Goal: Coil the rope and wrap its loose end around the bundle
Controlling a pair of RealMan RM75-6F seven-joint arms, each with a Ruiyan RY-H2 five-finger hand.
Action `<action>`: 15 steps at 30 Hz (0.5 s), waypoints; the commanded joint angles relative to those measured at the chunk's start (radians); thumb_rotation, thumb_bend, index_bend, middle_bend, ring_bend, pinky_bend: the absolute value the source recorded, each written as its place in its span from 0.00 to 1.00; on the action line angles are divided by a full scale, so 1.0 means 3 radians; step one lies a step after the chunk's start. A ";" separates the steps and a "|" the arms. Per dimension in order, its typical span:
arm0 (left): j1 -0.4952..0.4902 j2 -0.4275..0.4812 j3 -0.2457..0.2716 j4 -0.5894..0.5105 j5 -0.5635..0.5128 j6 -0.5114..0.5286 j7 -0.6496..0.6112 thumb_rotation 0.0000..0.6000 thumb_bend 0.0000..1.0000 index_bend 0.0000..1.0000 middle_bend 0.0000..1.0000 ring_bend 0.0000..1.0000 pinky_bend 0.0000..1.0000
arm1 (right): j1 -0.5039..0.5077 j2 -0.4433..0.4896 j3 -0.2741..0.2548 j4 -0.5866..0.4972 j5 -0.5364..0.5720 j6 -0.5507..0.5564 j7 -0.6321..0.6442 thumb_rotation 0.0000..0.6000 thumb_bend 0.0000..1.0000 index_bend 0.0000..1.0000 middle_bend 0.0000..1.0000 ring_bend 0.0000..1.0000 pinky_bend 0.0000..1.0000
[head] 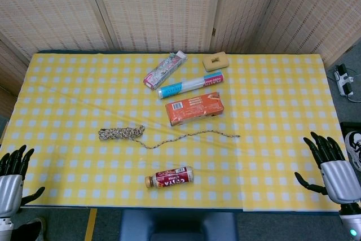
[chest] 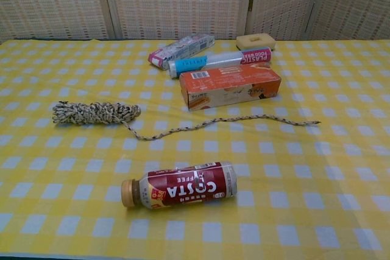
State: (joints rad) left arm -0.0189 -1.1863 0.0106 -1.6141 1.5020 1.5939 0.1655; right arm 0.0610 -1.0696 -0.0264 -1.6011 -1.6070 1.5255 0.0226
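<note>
Both robot hands hover above the near corners of a table covered in a yellow checked cloth (head: pixel 282 111), each empty with dark fingers spread apart and pointing up the table. The left hand (head: pixel 12 176) is above the near left corner, partly cut by the frame edge, its thumb sticking out toward the centre; the right hand (head: pixel 330 167) is above the near right corner, silver palm showing and thumb likewise angled inward. Neither hand appears in the chest view. The rope (head: pixel 121 133) lies on the cloth well apart from both, left of centre and roughly midway up the table: one end is bunched into a short, thick speckled bundle (chest: pixel 94 112), and from the bundle's right end a single loose strand (chest: pixel 244 120) trails off in a shallow wave toward the right, ending in the open cloth below the orange box (head: pixel 194 108). The bundle lies nearer the left hand than the right, while the strand's free tip reaches toward the right hand's side yet stops far short of it. Nearer the robot than the rope, a Costa bottle (head: pixel 169 177) lies on its side, cap to the left. Beyond the rope sit the orange box, a plastic-wrap tube (head: pixel 190 85), a patterned packet (head: pixel 164 70) and a tan block (head: pixel 215 61).
</note>
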 commanded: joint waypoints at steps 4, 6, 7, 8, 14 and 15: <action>-0.0003 0.0001 -0.0026 -0.0020 -0.0009 -0.0026 0.0027 1.00 0.16 0.00 0.00 0.00 0.00 | -0.0003 0.0000 0.0018 -0.0016 0.0016 -0.0020 0.0001 0.61 0.35 0.00 0.00 0.00 0.00; -0.0001 -0.0004 -0.0031 -0.0021 -0.0006 -0.0030 0.0031 1.00 0.16 0.00 0.00 0.00 0.00 | -0.0010 0.0005 0.0019 -0.0016 0.0015 -0.0017 0.0007 0.61 0.35 0.00 0.00 0.00 0.00; 0.0000 -0.0004 -0.0032 -0.0022 -0.0005 -0.0033 0.0033 1.00 0.16 0.00 0.00 0.00 0.00 | -0.0013 0.0007 0.0021 -0.0017 0.0015 -0.0015 0.0012 0.60 0.35 0.00 0.00 0.00 0.00; 0.0000 -0.0005 -0.0033 -0.0024 -0.0003 -0.0037 0.0036 1.00 0.16 0.00 0.00 0.00 0.00 | -0.0016 0.0008 0.0022 -0.0015 0.0015 -0.0012 0.0017 0.60 0.35 0.00 0.00 0.00 0.00; -0.0007 -0.0006 -0.0053 -0.0037 0.0014 -0.0048 0.0052 1.00 0.16 0.00 0.00 0.00 0.00 | -0.0022 0.0007 0.0036 -0.0004 0.0010 -0.0008 0.0041 0.62 0.35 0.00 0.00 0.00 0.00; -0.0013 -0.0009 -0.0061 -0.0036 0.0024 -0.0048 0.0055 1.00 0.16 0.00 0.00 0.00 0.00 | -0.0021 0.0007 0.0039 -0.0005 0.0006 -0.0008 0.0039 0.62 0.35 0.00 0.00 0.00 0.00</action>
State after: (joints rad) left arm -0.0220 -1.1886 -0.0068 -1.6251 1.5080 1.5793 0.1815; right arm 0.0548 -1.0674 -0.0146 -1.6025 -1.6051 1.5230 0.0344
